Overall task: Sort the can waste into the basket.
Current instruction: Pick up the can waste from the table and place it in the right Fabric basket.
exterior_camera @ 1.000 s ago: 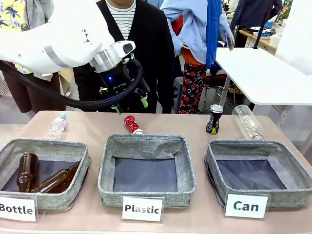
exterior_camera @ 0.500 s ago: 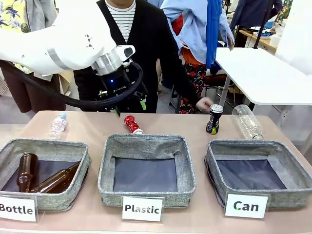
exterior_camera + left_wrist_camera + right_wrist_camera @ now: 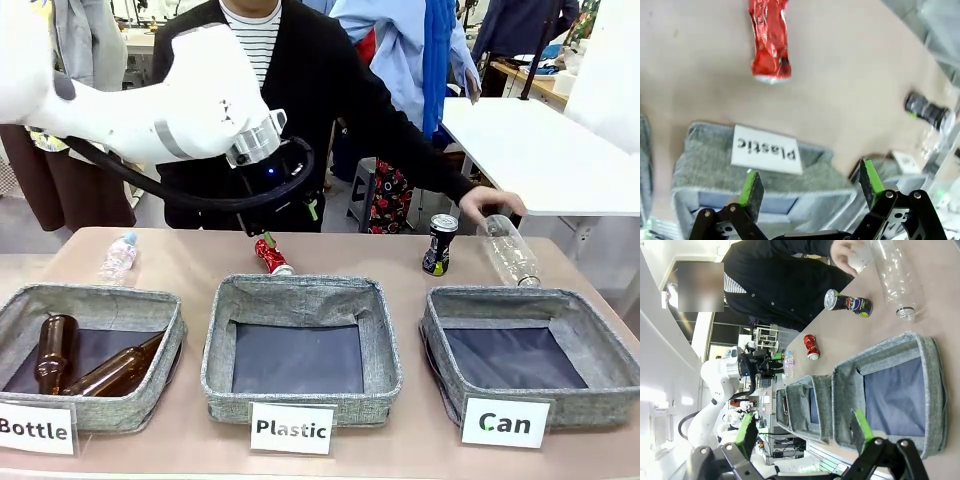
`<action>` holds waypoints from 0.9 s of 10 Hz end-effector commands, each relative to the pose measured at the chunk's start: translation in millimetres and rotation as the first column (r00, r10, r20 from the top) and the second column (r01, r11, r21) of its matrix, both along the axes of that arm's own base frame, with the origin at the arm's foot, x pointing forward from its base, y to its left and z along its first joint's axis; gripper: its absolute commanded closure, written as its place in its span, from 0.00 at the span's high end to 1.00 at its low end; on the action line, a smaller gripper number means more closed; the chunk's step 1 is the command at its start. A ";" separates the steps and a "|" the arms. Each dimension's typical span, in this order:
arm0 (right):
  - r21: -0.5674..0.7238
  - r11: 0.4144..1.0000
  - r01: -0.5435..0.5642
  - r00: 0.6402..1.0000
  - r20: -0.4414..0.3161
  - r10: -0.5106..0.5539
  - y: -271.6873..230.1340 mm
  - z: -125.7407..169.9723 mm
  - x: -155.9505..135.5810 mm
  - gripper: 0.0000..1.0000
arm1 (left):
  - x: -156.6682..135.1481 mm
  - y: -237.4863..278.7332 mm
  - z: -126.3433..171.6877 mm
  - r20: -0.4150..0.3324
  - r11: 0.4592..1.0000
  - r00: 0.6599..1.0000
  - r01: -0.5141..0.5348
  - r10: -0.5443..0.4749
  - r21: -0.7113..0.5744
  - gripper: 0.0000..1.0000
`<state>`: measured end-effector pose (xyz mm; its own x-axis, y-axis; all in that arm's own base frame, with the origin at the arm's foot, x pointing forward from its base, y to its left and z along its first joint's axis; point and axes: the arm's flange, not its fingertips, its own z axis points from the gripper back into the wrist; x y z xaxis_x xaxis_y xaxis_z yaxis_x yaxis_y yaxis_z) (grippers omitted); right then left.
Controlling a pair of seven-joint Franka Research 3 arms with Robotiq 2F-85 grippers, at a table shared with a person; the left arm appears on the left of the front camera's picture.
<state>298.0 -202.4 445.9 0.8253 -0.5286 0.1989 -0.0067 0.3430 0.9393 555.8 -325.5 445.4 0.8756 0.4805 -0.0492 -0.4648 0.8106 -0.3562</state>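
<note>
A crushed red can [image 3: 272, 256] lies on the table behind the "Plastic" basket; the left wrist view shows this red can [image 3: 770, 42] below the fingers. My left gripper [image 3: 290, 226] hangs open just above it, and in its own view the left gripper [image 3: 810, 182] holds nothing. A black can [image 3: 438, 245] stands upright behind the grey basket labelled "Can" [image 3: 445, 330]. My right gripper [image 3: 805, 430] is open off to the side of that "Can" basket [image 3: 880, 357], with the black can [image 3: 847, 303] and red can [image 3: 811, 346] beyond it.
A person's hand [image 3: 490, 205] rests on a clear plastic bottle [image 3: 510, 250] lying beside the black can. The "Plastic" basket [image 3: 300, 290] sits in the middle. The "Bottle" basket [image 3: 100, 298] holds two brown bottles [image 3: 58, 350]. A small plastic bottle [image 3: 118, 255] lies at the far left.
My left arm has swung right and down toward the red can. The person's hand has reached across to the clear bottle at the right.
</note>
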 end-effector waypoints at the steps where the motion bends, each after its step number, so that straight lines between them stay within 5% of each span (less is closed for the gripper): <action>1: 0.008 1.000 0.003 1.000 0.022 -0.004 -0.7 1.2 1.6 1.00 | 15.0 -14.0 -3.8 0.018 0.995 0.999 -0.036 0.035 0.088 1.00; 5: 0.008 1.000 0.003 1.000 0.022 -0.004 -0.7 1.2 1.6 1.00 | 13.9 -5.1 -6.5 0.113 0.982 0.992 0.036 -0.058 0.184 1.00; 9: 0.008 1.000 0.003 1.000 0.022 -0.004 -0.7 1.2 1.6 1.00 | 27.6 1.6 -23.8 0.086 0.961 0.994 0.047 -0.073 0.273 1.00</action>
